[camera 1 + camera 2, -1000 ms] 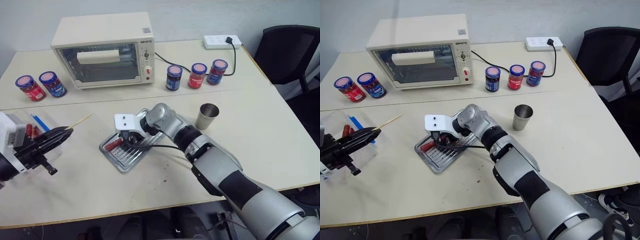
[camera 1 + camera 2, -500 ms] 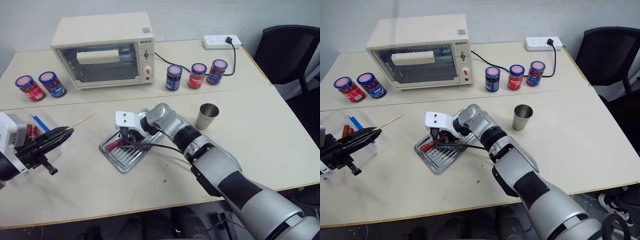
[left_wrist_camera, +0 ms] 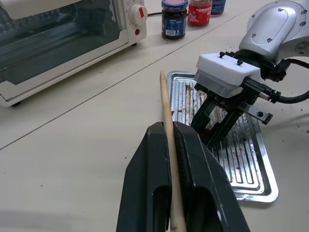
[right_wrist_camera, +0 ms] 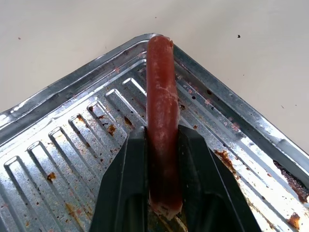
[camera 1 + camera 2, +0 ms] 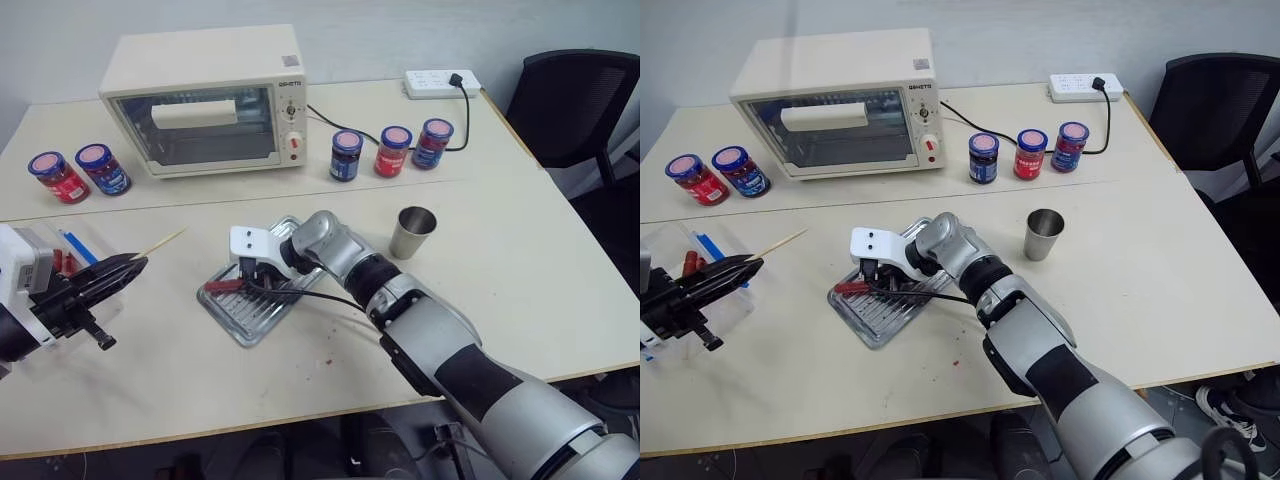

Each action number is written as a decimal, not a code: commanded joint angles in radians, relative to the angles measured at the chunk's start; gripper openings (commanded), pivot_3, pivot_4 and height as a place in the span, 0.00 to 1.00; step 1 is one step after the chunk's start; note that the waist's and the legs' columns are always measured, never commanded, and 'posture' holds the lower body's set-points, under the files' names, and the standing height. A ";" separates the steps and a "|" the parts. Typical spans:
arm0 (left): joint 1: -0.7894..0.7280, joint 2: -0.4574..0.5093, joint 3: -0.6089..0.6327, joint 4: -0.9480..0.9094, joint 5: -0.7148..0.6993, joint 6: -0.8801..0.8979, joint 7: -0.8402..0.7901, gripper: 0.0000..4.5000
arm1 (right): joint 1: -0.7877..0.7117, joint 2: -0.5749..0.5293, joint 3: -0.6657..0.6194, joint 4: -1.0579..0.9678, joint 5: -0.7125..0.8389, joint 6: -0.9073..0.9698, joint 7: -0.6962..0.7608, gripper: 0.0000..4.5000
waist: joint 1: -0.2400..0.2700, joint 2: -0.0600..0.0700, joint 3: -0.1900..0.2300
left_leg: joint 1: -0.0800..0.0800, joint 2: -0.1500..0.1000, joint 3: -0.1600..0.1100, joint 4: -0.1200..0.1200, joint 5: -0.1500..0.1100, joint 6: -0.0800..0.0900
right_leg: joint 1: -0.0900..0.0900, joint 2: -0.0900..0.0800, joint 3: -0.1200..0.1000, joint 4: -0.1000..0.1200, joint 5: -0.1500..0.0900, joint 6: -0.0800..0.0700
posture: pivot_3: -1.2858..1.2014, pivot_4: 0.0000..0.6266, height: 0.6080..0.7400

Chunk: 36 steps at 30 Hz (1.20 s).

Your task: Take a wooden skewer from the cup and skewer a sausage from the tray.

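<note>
- Since a second ago the right gripper (image 4: 163, 183) has closed its black fingers (image 4: 129, 188) onto the sausage (image 4: 162, 121), which reaches about to the tray's left rim.
- Left gripper (image 5: 118, 272) is clamped shut on the wooden skewer (image 3: 167, 140); the stick runs along the groove between the fingers (image 3: 145, 188) and its tip pokes out ahead.
- That left hand sits at the table's left edge, level, aimed toward the tray (image 5: 232, 318).
- Right arm reaches across from the right, wrist bent down and leftward over the tray, sausage pinched near one end.
- Steel cup (image 5: 413, 232) stands upright just right of the tray, apart from it.
- Toaster oven (image 5: 205, 100) and the jars (image 5: 390, 150) stand along the far edge; their labels are too small to read.
</note>
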 commanded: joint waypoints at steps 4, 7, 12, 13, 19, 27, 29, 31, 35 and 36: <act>-0.048 0.019 -0.033 0.019 0.005 -0.023 -0.009 0.00 | 0.020 0.023 -0.007 -0.065 0.014 0.030 0.041 0.03 | -0.001 0.000 0.000 | 0.000 0.000 0.000 0.000 0.000 0.000 | 0.000 0.000 0.000 0.001 0.000 0.000 | 0.52 0.24 1.00; -0.070 0.035 -0.070 0.030 0.005 -0.025 -0.034 0.00 | 0.029 -0.037 -0.008 -0.159 0.023 0.057 0.098 0.03 | -0.001 0.000 0.000 | 0.000 0.000 0.000 0.000 0.000 0.000 | 0.000 0.000 0.000 0.001 0.000 0.000 | 0.52 0.24 1.00; -0.132 0.087 -0.151 0.059 -0.004 -0.024 -0.108 0.00 | 0.108 -0.228 -0.014 -0.539 0.069 0.246 0.269 0.03 | 0.011 0.000 0.000 | -0.001 -0.001 -0.002 0.002 0.000 0.000 | 0.000 -0.001 -0.001 0.001 0.000 0.000 | 0.52 0.24 1.00; -0.148 0.098 -0.168 0.065 -0.010 -0.020 -0.125 0.00 | 0.130 -0.276 -0.014 -0.631 0.083 0.294 0.303 0.03 | 0.013 0.000 0.000 | -0.002 -0.001 -0.003 0.002 0.000 0.000 | 0.000 -0.001 -0.001 0.000 0.000 0.000 | 0.52 0.24 1.00; -0.272 0.174 -0.296 0.120 -0.027 -0.016 -0.251 0.00 | 0.241 -0.589 -0.034 -1.099 0.180 0.527 0.473 0.03 | 0.020 0.000 0.000 | -0.003 -0.001 -0.004 0.001 0.000 0.000 | 0.000 -0.001 -0.001 0.000 0.000 0.000 | 0.52 0.24 1.00; -0.434 0.204 -0.472 0.171 -0.037 -0.012 -0.389 0.00 | 0.307 -0.847 -0.097 -1.372 0.337 0.746 0.436 0.03 | 0.027 0.000 0.000 | -0.002 -0.001 -0.004 0.000 -0.001 0.000 | -0.001 0.000 0.001 -0.004 0.000 0.000 | 0.52 0.24 1.00; -0.464 0.193 -0.504 0.178 -0.031 -0.015 -0.398 0.00 | 0.320 -0.871 -0.107 -1.414 0.367 0.783 0.409 0.03 | 0.026 0.000 0.000 | -0.002 -0.001 -0.004 0.000 -0.001 0.000 | -0.002 0.001 0.001 -0.003 0.000 0.000 | 0.52 0.24 1.00; -0.491 0.182 -0.531 0.181 -0.027 -0.018 -0.401 0.00 | 0.327 -0.884 -0.116 -1.445 0.394 0.818 0.384 0.03 | 0.029 0.000 0.000 | -0.002 -0.001 -0.004 0.001 -0.001 0.000 | -0.002 0.001 0.001 -0.003 0.000 0.000 | 0.52 0.24 1.00; -0.534 0.165 -0.568 0.193 -0.017 -0.021 -0.398 0.00 | 0.336 -0.897 -0.117 -1.478 0.432 0.847 0.342 0.03 | 0.046 0.000 0.000 | -0.003 -0.001 -0.004 0.002 -0.001 0.000 | -0.002 0.001 0.001 -0.003 0.000 0.000 | 0.52 0.24 1.00; -0.542 0.163 -0.574 0.198 -0.013 -0.023 -0.399 0.00 | 0.337 -0.898 -0.118 -1.483 0.441 0.851 0.331 0.03 | 0.048 0.000 0.000 | -0.003 -0.002 -0.004 0.002 -0.001 0.000 | -0.002 0.001 0.001 -0.004 0.000 0.000 | 0.52 0.24 1.00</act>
